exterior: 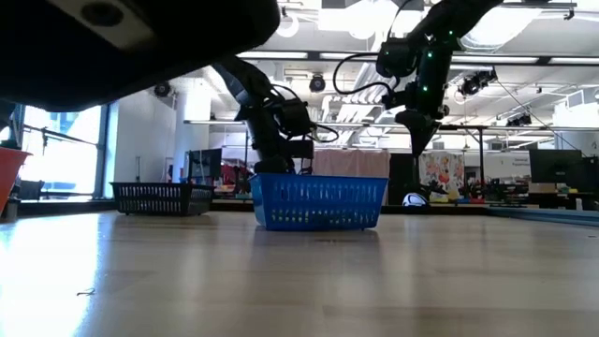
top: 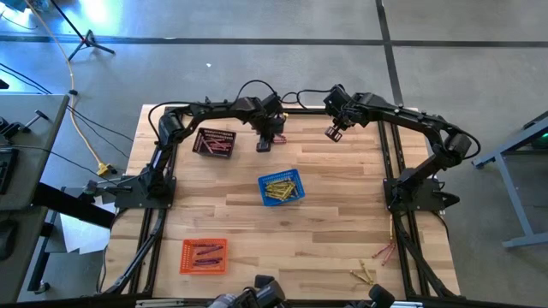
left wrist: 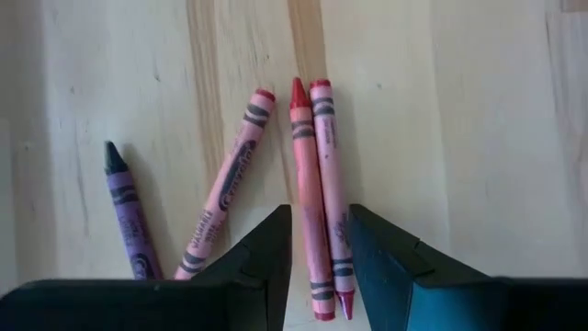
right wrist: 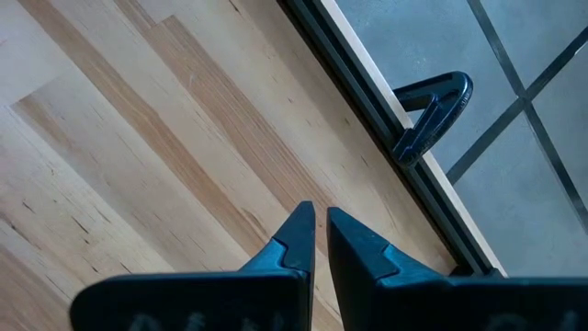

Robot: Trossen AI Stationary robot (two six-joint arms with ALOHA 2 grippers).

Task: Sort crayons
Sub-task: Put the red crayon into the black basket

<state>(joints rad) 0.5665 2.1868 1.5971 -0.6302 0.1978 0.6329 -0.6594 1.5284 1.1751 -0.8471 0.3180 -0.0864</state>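
Note:
Several crayons lie flat on the wood in the left wrist view: a red one [left wrist: 306, 175] and a pink one [left wrist: 329, 165] side by side, a slanted pink one [left wrist: 230, 175] and a purple one [left wrist: 129, 221]. My left gripper [left wrist: 320, 216] [top: 265, 144] is low at the table's far side, beside the black basket [top: 199, 135]. It is open, with one finger on either side of the red and pink pair. My right gripper [right wrist: 320, 216] [top: 333, 133] hangs shut and empty above the table's far right part. My left gripper comes from above, slanting down, with its fingers [left wrist: 276, 248] lying along the red and pink pair. The pair fills nearly the whole gap and lies on the table. I cannot tell whether the fingers touch it.
The black basket holds red-pink crayons. A blue basket [top: 262, 183] with yellow crayons stands mid-table. An orange basket [top: 185, 257] with crayons sits near the front left. A few loose crayons [top: 368, 274] lie at the front right. The table's far edge and frame rail [right wrist: 367, 110] are close to my right gripper.

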